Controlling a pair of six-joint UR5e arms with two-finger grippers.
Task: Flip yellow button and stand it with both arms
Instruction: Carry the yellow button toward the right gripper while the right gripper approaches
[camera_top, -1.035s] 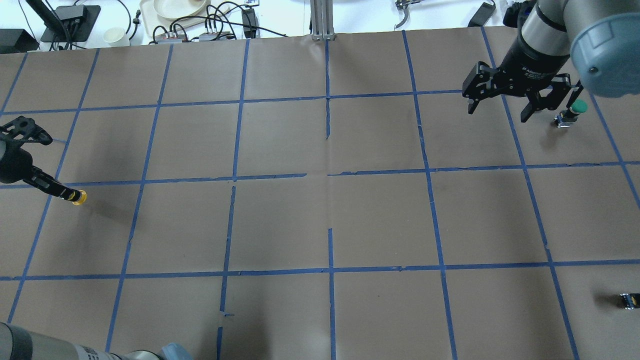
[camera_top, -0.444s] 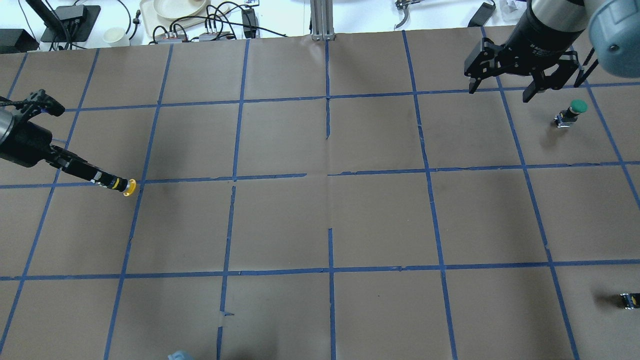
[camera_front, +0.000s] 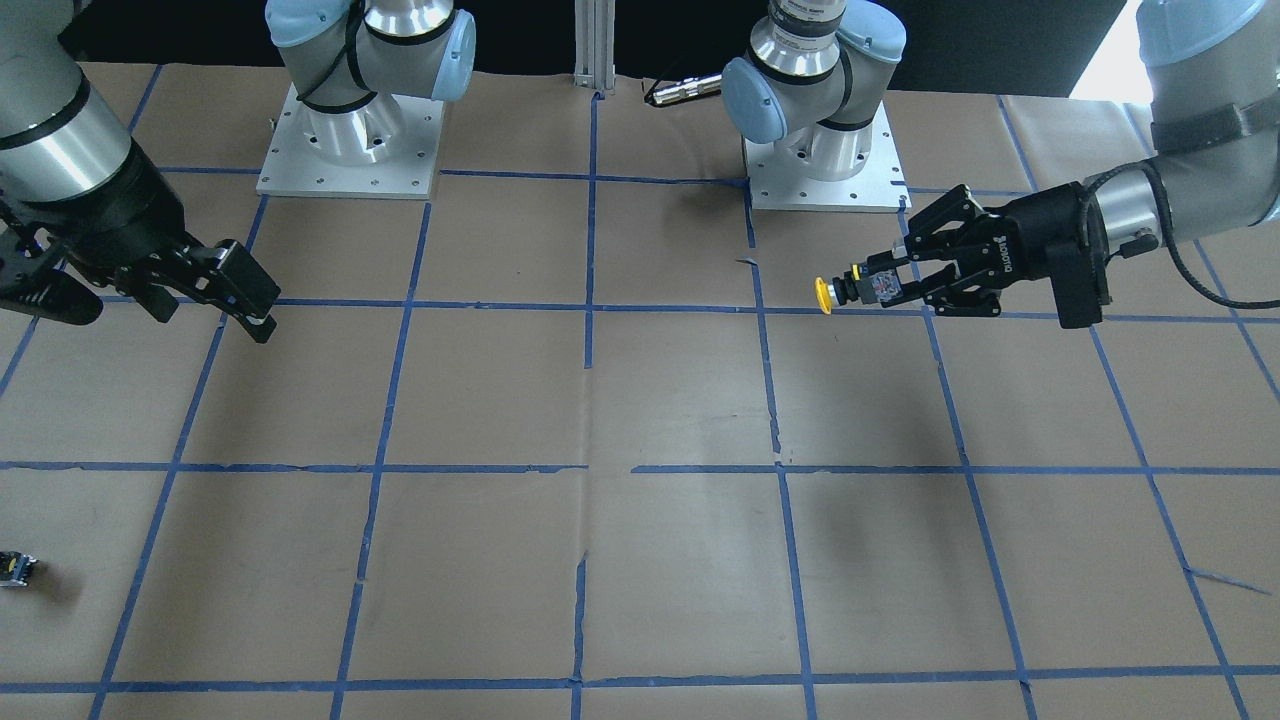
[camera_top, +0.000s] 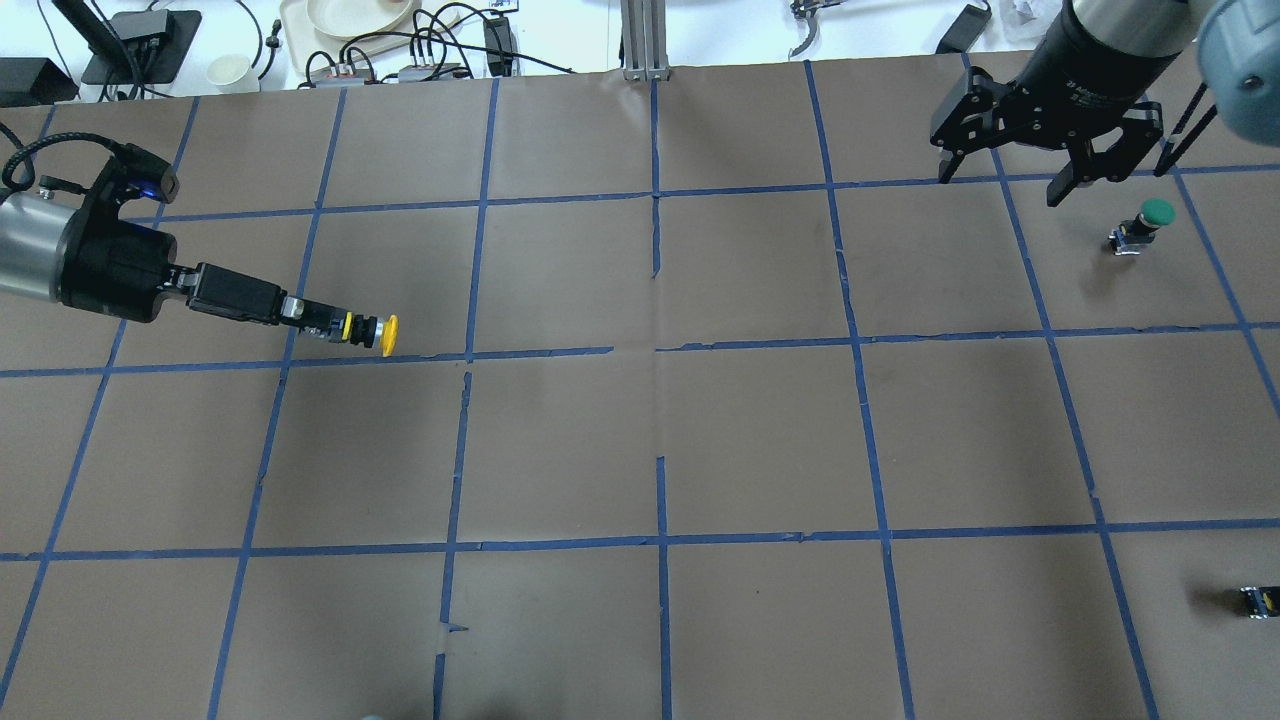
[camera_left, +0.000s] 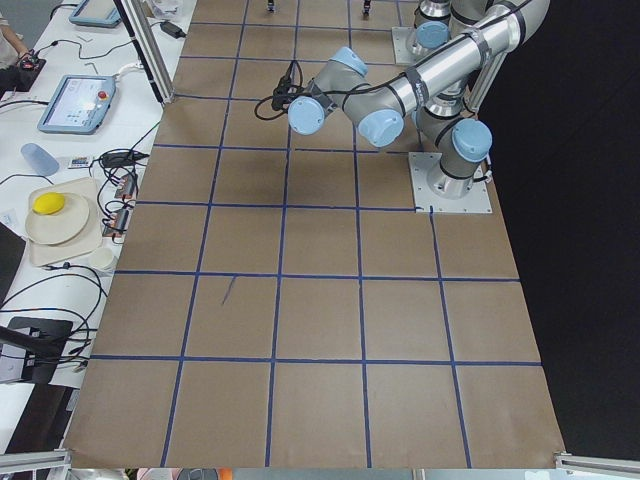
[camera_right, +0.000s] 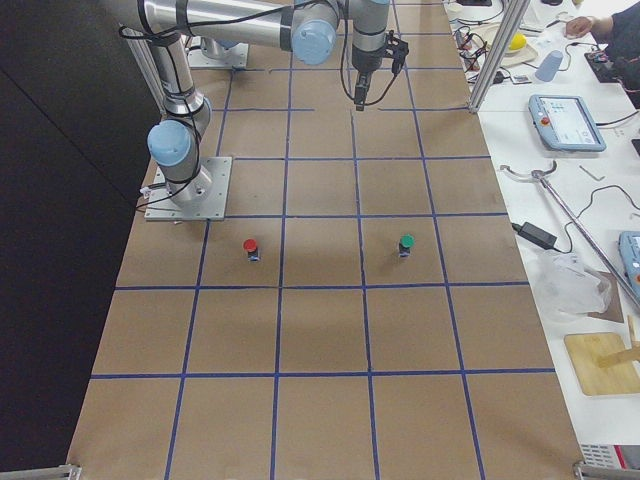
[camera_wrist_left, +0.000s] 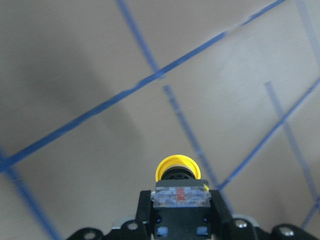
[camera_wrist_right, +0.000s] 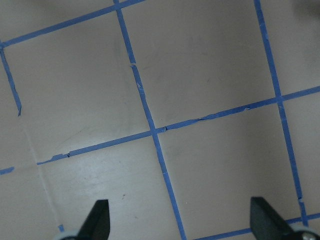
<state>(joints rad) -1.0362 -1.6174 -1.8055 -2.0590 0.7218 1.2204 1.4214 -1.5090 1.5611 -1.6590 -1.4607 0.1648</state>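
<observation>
Half done, we judge: at left our left gripper (camera_top: 312, 321) clamps the yellow button (camera_top: 360, 329) by its body, sideways in the air, while far right our right gripper (camera_top: 998, 190) hangs spread and empty, hand-over and standing yet to come, over a brown-papered table (camera_top: 760, 440) gridded in blue tape (camera_top: 662, 540), a cluttered white bench (camera_top: 575, 35) beyond.

— Where is the yellow button (camera_top: 362, 328)?
— In the left gripper (camera_top: 305, 314), which is clamped on its black-and-grey body. The button is tilted in the air, with its round yellow cap pointing away from the gripper. It's well to the left of the aluminium post (camera_top: 645, 40) and nearer the robot.
— And the right gripper (camera_top: 1000, 188)?
— Well to the right of that post, pointing downward, jaws spread wide with nothing between them.
</observation>
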